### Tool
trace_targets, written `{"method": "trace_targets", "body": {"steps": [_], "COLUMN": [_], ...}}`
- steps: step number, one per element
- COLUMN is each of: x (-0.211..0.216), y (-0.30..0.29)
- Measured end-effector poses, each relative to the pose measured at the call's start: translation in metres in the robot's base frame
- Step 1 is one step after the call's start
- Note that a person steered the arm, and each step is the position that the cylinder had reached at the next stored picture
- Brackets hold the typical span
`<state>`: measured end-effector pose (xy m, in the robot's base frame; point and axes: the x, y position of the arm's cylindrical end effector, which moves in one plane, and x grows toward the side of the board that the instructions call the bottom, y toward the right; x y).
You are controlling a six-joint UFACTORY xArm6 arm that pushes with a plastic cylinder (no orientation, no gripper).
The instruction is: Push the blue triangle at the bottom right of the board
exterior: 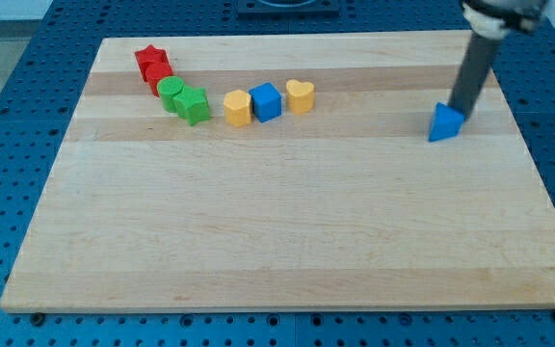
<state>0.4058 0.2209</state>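
Blue triangle (pixel 445 123), glossy wedge; my tip (pixel 462 111) touching its upper-right edge.

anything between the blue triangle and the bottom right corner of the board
Nothing visible. The blue triangle sits at the view's right with my tip at its upper right side; every other block lies in the upper left of the board.

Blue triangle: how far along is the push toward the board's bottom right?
Done: my tip has reached the blue triangle, at its upper-right edge. In hand: contact looks made or close. Left: nearly all the travel; the triangle sits in the board's upper right.
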Motion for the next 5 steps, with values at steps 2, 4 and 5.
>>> {"method": "trace_targets", "body": {"steps": [2, 4, 5], "x": [0.053, -0.029, -0.026], "y": [0.001, 0.012, -0.018]}}
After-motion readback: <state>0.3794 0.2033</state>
